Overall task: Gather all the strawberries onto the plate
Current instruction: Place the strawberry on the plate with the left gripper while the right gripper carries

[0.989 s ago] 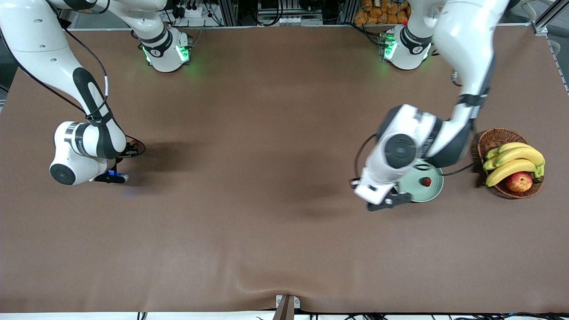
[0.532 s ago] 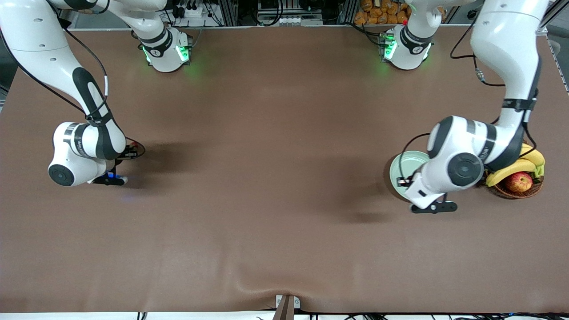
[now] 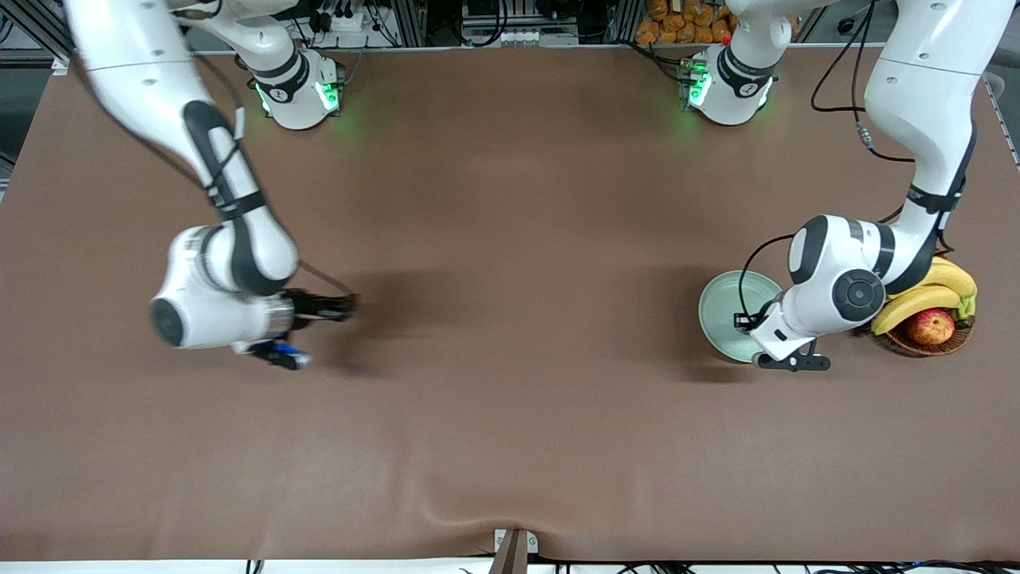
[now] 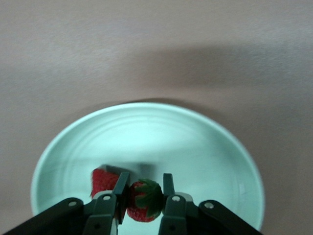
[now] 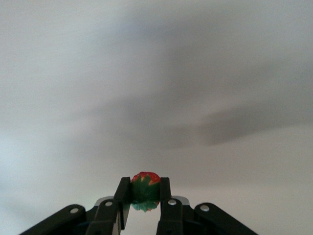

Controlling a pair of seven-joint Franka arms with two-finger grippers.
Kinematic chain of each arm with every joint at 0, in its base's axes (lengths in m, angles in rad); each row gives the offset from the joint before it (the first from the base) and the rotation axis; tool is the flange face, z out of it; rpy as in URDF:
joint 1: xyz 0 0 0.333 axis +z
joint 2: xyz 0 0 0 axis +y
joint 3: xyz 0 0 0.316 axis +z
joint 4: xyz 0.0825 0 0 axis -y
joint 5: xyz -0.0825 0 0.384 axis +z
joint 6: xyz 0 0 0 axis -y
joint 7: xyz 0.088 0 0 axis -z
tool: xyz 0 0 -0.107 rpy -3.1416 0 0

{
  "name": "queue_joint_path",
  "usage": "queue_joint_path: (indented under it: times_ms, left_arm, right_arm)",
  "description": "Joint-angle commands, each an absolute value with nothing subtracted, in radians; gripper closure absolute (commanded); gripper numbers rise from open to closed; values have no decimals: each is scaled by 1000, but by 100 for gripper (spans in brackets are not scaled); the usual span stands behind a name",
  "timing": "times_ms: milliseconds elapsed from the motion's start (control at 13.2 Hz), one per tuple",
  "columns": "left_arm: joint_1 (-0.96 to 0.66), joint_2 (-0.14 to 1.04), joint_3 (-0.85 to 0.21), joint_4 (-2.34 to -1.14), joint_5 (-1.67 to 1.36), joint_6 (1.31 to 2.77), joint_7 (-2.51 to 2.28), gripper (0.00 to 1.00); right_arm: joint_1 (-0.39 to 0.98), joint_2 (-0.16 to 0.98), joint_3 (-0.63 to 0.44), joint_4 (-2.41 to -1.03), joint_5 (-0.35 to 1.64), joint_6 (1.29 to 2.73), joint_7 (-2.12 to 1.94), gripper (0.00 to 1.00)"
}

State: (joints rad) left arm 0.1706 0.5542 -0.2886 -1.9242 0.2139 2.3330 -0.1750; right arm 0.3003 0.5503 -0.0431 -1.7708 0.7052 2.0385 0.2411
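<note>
My left gripper [image 3: 785, 351] hangs low over the pale mint-green plate [image 3: 725, 307], at about its middle. In the left wrist view the left gripper [image 4: 145, 183] is shut on a strawberry [image 4: 142, 203] just above the plate [image 4: 146, 132]. A second strawberry [image 4: 103, 180] lies in the plate, partly hidden by a finger. In the front view the hand hides both. My right gripper [image 3: 347, 303] is up over the bare table toward the right arm's end. In the right wrist view the right gripper [image 5: 145, 183] is shut on a third strawberry [image 5: 145, 191].
A brown wicker basket [image 3: 916, 344] with bananas [image 3: 924, 295] and a red-yellow apple [image 3: 931, 325] stands beside the plate, toward the left arm's end. The left arm's elbow hangs over the basket's rim.
My left gripper swung across the plate toward the basket and now covers the strawberry that showed there. My right gripper rose and moved toward the table's middle with its strawberry.
</note>
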Motion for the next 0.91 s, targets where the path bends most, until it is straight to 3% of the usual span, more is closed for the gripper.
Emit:
queue_joint_path:
  times_ms: [0, 76, 152, 380, 760, 837]
  left_arm:
    - [172, 554, -293, -1933, 235, 2364, -176, 68]
    - [170, 554, -295, -1928, 233, 2364, -179, 18]
    - [173, 549, -295, -1928, 227, 2362, -186, 0]
    - [172, 509, -310, -1921, 213, 2342, -187, 0]
    - [158, 506, -457, -1850, 123, 2306, -469, 0]
    - [140, 512, -480, -1838, 124, 2306, -547, 0]
  right_arm:
    - [433, 601, -55, -1753, 998, 2178, 301, 100]
    - [495, 632, -54, -1731, 1084, 2234, 302, 100]
    - [550, 664, -55, -1698, 1170, 2299, 304, 100]
    - [694, 744, -55, -1626, 1423, 2538, 304, 100]
    - [816, 860, -55, -1474, 1578, 2684, 304, 100]
    - [822, 864, -55, -1474, 1578, 2683, 304, 78]
